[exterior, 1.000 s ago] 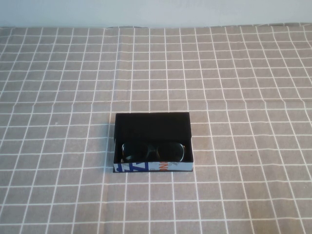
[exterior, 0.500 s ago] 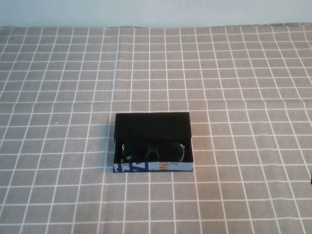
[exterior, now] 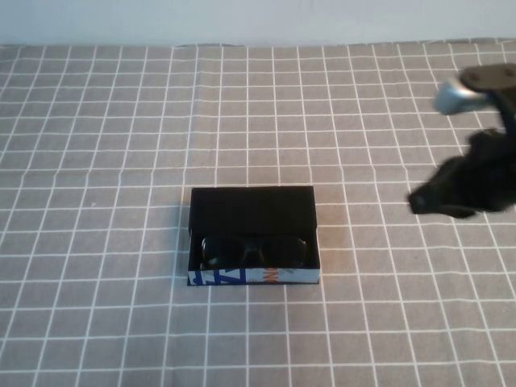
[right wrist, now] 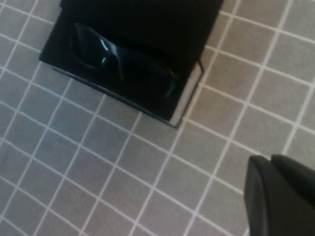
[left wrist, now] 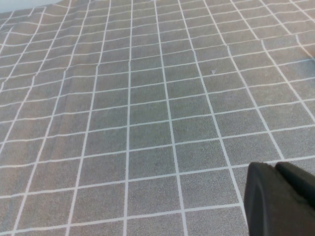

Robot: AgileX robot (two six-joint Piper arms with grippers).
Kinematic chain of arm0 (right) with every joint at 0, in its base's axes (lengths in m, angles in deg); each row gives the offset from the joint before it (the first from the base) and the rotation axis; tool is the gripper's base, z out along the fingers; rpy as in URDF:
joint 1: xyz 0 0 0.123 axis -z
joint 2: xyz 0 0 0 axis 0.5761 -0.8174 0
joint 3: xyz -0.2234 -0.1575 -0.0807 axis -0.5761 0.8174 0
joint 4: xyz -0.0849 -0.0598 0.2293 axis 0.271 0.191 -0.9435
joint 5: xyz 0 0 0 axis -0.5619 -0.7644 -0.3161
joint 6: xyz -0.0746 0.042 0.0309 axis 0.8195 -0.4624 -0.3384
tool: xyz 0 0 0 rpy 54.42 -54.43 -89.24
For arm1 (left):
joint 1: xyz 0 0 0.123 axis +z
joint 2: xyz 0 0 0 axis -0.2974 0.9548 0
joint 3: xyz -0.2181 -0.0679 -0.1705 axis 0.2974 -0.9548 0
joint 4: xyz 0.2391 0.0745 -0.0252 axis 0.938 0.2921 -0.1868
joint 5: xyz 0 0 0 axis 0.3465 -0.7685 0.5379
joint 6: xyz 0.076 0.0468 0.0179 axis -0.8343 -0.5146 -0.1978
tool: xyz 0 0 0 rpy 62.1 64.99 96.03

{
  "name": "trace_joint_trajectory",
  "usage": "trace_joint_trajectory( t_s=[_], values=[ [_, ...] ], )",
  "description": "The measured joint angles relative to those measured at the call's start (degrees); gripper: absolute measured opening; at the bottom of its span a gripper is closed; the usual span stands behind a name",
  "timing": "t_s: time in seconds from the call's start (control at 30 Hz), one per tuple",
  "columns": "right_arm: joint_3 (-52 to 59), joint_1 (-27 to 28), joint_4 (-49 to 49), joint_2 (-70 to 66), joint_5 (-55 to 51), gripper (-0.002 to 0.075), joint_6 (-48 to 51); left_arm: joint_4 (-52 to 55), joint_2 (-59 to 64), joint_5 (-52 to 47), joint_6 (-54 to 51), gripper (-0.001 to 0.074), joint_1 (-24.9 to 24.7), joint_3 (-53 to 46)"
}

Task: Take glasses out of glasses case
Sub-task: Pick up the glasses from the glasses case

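Checked cloth (exterior: pixel 97 121), right claw (exterior: pixel 419 201) aloft, left claw (left wrist: pixel 280 201).

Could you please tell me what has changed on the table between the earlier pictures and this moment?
The right gripper has swung into the high view from the right edge and now hangs to the right of the glasses case, holding nothing. The glasses lie in the open case as before, and the case has not shifted. The left gripper shows only in its wrist view, over bare cloth.
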Motion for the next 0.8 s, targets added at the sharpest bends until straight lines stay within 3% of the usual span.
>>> trace_joint_trajectory(
  t_s=[0.37, 0.53, 0.63, 0.8],
  values=[
    [-25.43, -15.29, 7.41, -22.78, -7.26, -0.0017, 9.17, 0.00, 0.00, 0.00, 0.00, -0.0005, 0.00, 0.00],
    [-35.90, -19.63, 8.94, -31.32, -13.84, -0.0005, 19.57, 0.00, 0.00, 0.00, 0.00, -0.0004, 0.00, 0.00],
    [-40.48, -21.06, 8.94, -35.09, -17.76, 0.0053, 27.26, 0.00, 0.00, 0.00, 0.00, -0.0004, 0.00, 0.00],
    [-43.65, -21.79, 9.09, -39.57, -19.78, 0.0258, 34.13, 0.00, 0.00, 0.00, 0.00, -0.0004, 0.00, 0.00]
  ],
)
